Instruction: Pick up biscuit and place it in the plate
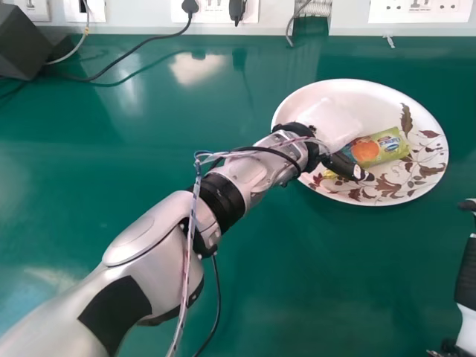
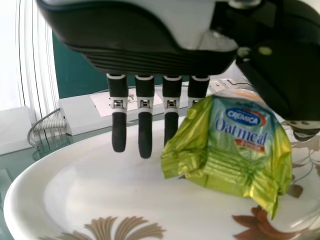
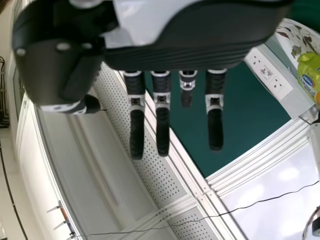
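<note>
Over the left part of the plate (image 1: 357, 195) in the head view is my left hand (image 1: 348, 167), its thumb beside the biscuit packet (image 1: 379, 149). The green and yellow packet lies within the plate's rim. In the left wrist view, my left hand (image 2: 145, 115) has straight fingers, and the biscuit packet (image 2: 240, 145) is between them and the thumb, above the plate (image 2: 100, 185); whether they touch it I cannot tell. At the head view's right edge is my right hand (image 1: 468, 205), away from the plate; the right wrist view has the right hand (image 3: 162, 115) with straight fingers and nothing held.
A green table (image 1: 134, 149) lies under the plate. Along its back edge run white socket panels (image 1: 216, 10) with plugs and black cables. A dark box (image 1: 26, 41) stands at the back left. My left arm crosses the table from the bottom left.
</note>
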